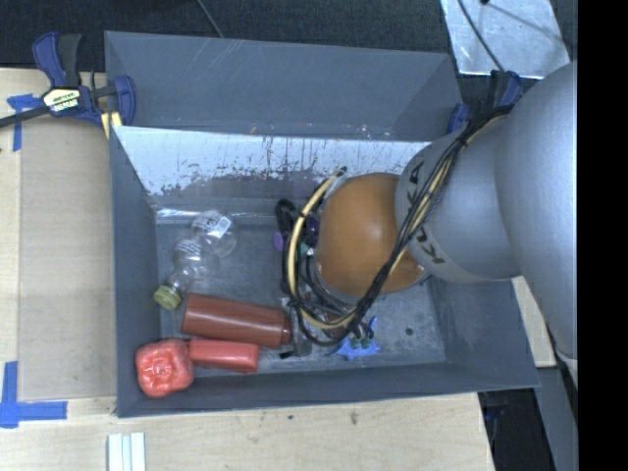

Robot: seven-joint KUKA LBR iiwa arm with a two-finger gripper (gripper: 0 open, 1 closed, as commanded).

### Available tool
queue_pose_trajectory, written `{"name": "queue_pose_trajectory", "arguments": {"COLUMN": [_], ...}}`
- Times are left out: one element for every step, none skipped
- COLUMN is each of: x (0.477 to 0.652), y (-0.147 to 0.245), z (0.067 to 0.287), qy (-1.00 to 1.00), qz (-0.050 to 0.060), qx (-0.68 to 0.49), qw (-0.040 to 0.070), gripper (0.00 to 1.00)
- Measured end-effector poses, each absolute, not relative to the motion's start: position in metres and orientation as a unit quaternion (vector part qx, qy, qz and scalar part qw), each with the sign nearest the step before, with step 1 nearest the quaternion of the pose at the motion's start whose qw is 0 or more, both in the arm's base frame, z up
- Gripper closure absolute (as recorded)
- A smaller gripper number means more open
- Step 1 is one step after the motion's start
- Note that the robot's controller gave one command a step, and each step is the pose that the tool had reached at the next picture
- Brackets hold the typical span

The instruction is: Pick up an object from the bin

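Reaching in from the right, the grey arm (491, 194) leans low into the grey metal bin (132, 263), and its rounded orange cover (358, 234) hangs over the middle of the floor. Black and yellow cables (304, 263) loop down the cover's left side and bunch together at the dark tool end near the front wall. The cover and those cables hide the jaws, so I cannot tell whether they are released or clenched, or whether anything sits between them.

The thing nearest the tool end is a dark red cylinder (235, 317). It lies on its side on the bin floor in the front left part, running left to right, and its right end reaches in among the dark parts below the cables. Just in front of it, lying roughly parallel and touching or almost touching it, is a shorter, lighter red cylinder (224, 354). At that one's left end, in the front left corner, sits a red-orange lumpy thing (162, 368), shaped rather like a pepper.

Behind the cylinders a clear plastic bottle (196, 253) lies on its side, slanting toward the back, with its yellowish cap end just beside the left end of the dark red cylinder. A small blue thing (358, 349) lies on the floor to the right of the tool end, partly under the cables, close to the front wall.
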State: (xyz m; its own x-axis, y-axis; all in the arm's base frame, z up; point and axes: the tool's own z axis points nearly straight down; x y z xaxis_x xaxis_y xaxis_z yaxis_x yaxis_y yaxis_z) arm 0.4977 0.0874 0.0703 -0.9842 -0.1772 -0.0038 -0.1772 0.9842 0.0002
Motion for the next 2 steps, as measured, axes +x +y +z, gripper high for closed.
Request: {"name": "queue_pose_trajectory", "arguments": {"x": [0.498, 0.504], "y": [0.087, 0.089], "z": [0.070, 0.126], "qy": [0.996, 0.996], "qz": [0.000, 0.000], "qx": [-0.089, -0.087], "qw": [0.002, -0.002], "gripper": [1.00, 1.00]}}
